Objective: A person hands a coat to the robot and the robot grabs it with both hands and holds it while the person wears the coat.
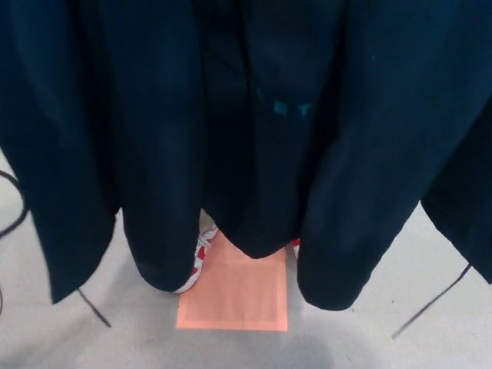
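Observation:
A dark navy coat [254, 123] hangs down across nearly the whole head view, its hem and sleeve ends dangling above the floor. Two small teal marks [290, 108] show on its lining near the middle. Thin drawcords [430, 304] trail from its lower corners. Below the hem, a person's white and red shoe [198, 265] shows on the floor. Neither of my hands shows in this view; the top of the coat, where it is held, lies outside the picture.
An orange square marker [233, 296] lies on the grey floor [92, 338] under the coat. A thin black cable [14, 211] loops at the left edge.

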Motion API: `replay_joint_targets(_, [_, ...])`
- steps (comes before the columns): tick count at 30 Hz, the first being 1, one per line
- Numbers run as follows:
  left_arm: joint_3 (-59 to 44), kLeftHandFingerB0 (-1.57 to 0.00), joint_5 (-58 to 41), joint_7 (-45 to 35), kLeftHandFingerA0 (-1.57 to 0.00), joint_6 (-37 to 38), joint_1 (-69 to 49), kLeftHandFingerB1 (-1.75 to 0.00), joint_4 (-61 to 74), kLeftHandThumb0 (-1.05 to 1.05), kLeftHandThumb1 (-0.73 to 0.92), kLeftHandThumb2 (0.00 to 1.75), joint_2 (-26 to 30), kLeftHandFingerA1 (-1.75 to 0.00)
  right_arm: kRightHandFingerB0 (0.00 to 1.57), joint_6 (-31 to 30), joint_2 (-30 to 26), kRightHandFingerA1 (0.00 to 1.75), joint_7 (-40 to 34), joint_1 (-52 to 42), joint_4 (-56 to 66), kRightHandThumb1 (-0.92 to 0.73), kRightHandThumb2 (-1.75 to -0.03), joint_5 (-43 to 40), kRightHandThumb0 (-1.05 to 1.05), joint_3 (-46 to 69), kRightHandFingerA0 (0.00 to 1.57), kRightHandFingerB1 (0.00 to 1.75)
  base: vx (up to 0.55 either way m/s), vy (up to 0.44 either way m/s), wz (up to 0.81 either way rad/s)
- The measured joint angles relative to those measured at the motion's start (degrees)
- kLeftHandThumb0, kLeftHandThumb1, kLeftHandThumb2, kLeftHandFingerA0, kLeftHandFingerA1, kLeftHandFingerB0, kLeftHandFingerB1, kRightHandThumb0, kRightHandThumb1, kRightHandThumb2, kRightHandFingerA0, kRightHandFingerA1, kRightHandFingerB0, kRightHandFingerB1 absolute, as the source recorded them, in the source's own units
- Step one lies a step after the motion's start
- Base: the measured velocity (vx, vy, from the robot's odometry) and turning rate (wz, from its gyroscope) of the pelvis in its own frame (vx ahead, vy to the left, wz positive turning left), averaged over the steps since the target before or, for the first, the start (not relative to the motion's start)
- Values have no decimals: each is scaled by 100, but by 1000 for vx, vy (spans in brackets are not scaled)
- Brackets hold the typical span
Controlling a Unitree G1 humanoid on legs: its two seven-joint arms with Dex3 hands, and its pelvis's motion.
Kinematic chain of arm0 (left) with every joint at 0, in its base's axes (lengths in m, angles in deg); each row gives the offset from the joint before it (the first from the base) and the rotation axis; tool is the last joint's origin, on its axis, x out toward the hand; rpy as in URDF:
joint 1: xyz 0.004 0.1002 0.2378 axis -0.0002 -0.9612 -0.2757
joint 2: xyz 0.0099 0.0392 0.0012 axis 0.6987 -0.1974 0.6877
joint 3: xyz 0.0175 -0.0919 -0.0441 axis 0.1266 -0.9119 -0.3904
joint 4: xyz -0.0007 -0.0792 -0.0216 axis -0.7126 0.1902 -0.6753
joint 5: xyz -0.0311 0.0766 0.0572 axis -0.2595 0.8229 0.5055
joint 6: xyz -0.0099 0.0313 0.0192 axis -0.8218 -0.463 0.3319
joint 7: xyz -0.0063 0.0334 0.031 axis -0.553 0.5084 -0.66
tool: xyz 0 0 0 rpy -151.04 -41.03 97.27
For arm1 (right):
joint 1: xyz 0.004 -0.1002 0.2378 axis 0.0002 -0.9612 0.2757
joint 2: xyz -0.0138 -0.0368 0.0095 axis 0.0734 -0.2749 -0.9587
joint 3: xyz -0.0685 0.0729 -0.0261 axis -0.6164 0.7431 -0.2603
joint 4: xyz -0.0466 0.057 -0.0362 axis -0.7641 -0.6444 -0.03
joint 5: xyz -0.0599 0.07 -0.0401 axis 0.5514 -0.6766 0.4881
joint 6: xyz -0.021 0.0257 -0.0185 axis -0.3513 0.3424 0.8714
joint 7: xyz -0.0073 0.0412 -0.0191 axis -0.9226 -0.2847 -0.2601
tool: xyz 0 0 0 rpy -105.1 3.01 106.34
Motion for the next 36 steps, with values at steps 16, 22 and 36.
replay_joint_targets(16, [416, -66, 119, 91, -86, 100, 1246, -147, -1159, -12, 76, 68, 416, -174, 76, 36, -299, 152, -222, 1220, -1169, -74, -77, 214, -8, -598, 96, 104, 0, 0, 0])
replay_joint_targets(22, [719, -69, 201, 89, -90, -25, 1778, -146, -1518, -9, 73, 73, 501, -174, 69, -71, -345, 169, -253, 1666, -1510, -75, -77, 238, -11, -767, 92, 116, 0, 0, 0])
replay_joint_targets(36, [1381, -75, 439, 30, -94, -370, 2684, -137, -1957, -11, 72, 78, 584, -169, 76, -456, -426, 135, 97, 2399, -1872, -54, -102, 229, -9, -965, 121, 107, 0, 0, 0])
